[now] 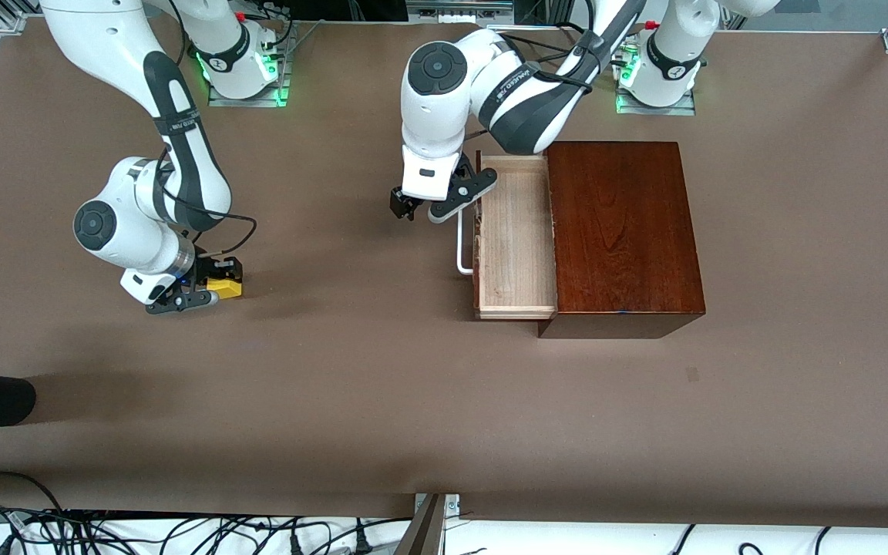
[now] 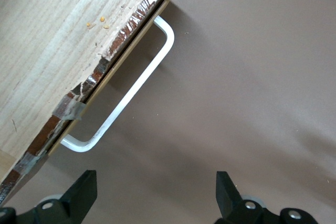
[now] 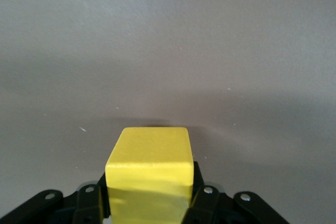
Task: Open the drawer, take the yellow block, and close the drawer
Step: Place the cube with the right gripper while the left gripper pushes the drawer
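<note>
Brown desk (image 1: 382,385); right gripper (image 1: 209,289) at nine o'clock, jaws clamped on yellow block (image 3: 149,174); left gripper (image 1: 432,202) spread apart beside open drawer (image 1: 517,239).

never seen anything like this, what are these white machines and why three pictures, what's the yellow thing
They are two robot arms at a brown table. The wide picture looks down from a high camera; the other two come from cameras on each arm's wrist. On the table stands a wooden box with its drawer pulled out. The left gripper hangs open by the drawer's white handle. The right gripper, low at the right arm's end of the table, is shut on a yellow block.
</note>
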Robot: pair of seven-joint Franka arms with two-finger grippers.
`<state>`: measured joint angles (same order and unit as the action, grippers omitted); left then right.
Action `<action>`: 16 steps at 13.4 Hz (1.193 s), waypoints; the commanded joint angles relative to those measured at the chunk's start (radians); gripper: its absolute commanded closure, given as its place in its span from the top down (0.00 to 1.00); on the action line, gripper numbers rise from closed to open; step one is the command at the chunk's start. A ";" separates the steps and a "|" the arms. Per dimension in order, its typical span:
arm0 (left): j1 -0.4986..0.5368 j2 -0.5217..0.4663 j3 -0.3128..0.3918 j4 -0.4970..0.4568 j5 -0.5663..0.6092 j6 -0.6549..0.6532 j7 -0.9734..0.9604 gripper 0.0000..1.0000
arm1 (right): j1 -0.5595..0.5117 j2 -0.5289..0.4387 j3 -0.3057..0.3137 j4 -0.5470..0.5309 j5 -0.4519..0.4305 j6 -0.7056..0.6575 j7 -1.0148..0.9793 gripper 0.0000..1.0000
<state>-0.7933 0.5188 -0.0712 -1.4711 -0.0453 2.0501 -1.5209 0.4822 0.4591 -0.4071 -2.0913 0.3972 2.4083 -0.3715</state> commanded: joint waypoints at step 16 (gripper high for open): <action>0.013 0.099 0.109 0.012 0.059 0.033 -0.128 0.00 | -0.022 -0.077 -0.018 0.120 0.019 -0.188 0.060 1.00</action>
<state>-0.7804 0.6133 0.0309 -1.4705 -0.0325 2.1073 -1.6442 0.4618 0.4203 -0.4098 -2.0201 0.4110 2.3255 -0.3272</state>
